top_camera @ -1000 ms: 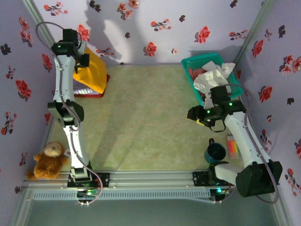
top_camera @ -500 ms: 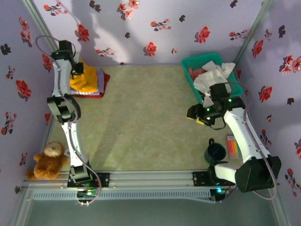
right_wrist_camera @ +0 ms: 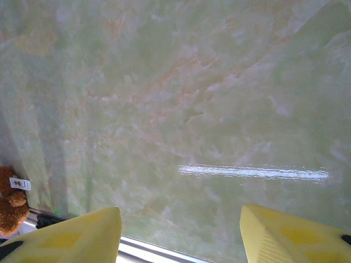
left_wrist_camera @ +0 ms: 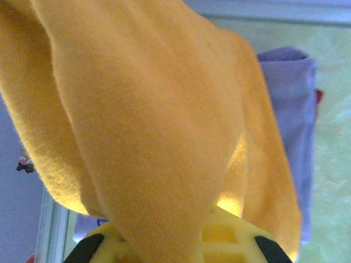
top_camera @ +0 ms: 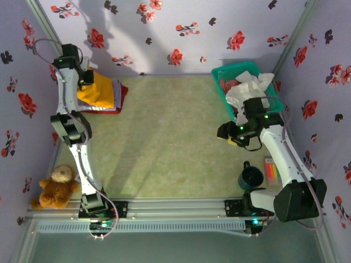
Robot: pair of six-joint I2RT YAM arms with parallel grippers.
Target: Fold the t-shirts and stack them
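Left hand pinching orange-yellow t-shirt, draped over lavender shirt.

Matt knitted orange-yellow shirt, glossy table

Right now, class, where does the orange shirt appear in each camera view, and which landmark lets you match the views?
Top external: the orange shirt is at the far left, over the lavender shirt, by the wall.
Left wrist: close up, it covers most of the picture, with the lavender shirt at its right.
Right wrist: this camera looks down at the green table, with the teddy bear at lower left.
Shared landmark: the green table.
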